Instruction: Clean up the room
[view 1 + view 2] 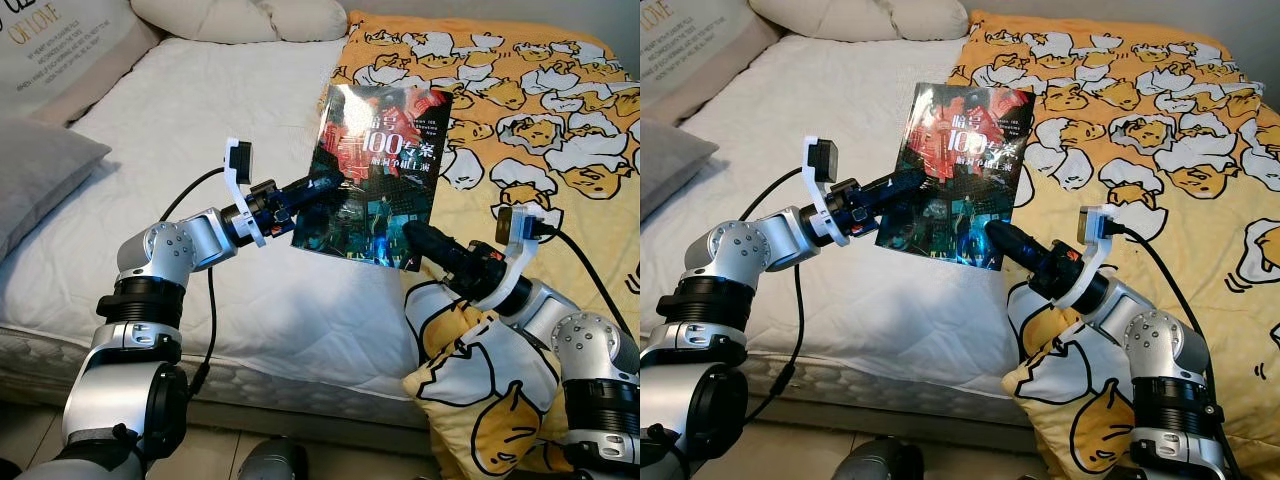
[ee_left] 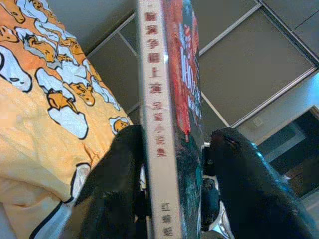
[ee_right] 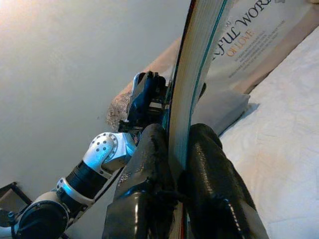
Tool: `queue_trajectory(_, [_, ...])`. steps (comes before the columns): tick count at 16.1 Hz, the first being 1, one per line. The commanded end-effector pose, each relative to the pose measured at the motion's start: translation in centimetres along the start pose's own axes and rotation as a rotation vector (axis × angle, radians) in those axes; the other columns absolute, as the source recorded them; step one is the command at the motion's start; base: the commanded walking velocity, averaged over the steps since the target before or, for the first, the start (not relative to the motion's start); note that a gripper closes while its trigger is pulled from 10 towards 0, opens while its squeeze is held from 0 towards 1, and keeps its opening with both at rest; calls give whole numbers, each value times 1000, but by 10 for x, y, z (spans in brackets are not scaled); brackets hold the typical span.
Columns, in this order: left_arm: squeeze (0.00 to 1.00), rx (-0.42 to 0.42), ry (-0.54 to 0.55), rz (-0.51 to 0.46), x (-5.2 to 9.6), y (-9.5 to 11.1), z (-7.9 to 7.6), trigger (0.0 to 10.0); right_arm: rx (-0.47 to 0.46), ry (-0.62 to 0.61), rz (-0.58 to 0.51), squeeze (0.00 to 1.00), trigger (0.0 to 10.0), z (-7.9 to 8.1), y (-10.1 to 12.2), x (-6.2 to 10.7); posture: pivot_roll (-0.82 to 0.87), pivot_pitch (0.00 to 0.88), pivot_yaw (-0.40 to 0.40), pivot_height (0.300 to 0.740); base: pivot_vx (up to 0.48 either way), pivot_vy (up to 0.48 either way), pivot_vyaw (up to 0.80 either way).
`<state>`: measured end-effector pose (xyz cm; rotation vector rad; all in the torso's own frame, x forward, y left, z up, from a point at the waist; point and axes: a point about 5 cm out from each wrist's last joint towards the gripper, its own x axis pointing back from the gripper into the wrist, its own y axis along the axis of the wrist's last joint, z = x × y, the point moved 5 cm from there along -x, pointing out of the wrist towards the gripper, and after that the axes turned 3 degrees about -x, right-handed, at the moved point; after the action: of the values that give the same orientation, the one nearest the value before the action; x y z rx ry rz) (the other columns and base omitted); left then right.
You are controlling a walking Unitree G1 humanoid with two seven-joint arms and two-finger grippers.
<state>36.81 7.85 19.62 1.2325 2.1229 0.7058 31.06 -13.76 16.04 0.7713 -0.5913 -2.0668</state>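
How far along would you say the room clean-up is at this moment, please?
Done: the book is off the bed, in the air. In hand: the left gripper clamps its spine edge and the right gripper its page edge. Left: putting it away; the blanket lies rumpled.

I saw even, soft daylight and sharp head views; glare sheened the book (image 1: 375, 175) cover, and my wrist views blurred up close.

mattress (image 1: 230, 120): open | right: duvet (image 1: 540, 110) | head: pillows (image 1: 240, 18)
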Motion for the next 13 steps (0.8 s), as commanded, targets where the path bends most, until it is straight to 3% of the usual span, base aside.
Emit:
queue_trajectory(1, [0,-30,-13,14,-1,0,-4,0,51,29,2,0,0,5,9,-5,10,0,62,740,0,0,0])
queue_trajectory(9, [0,-53,10,-11,2,4,-1,0,89,18,-5,0,0,3,14,-5,-2,0,73,740,0,0,0])
queue_trajectory(10, [0,-67,25,-26,2,5,1,0,99,14,-6,0,1725,3,15,-5,-7,0,76,740,0,0,0])
queue_trajectory(11, [0,-87,51,-50,3,6,4,0,120,-6,-9,0,10000,1,15,-5,-18,0,85,740,0,0,0])
queue_trajectory(13, [0,-123,85,-83,5,8,5,0,142,-45,-23,0,10000,-4,16,-3,-27,0,87,740,0,0,0])
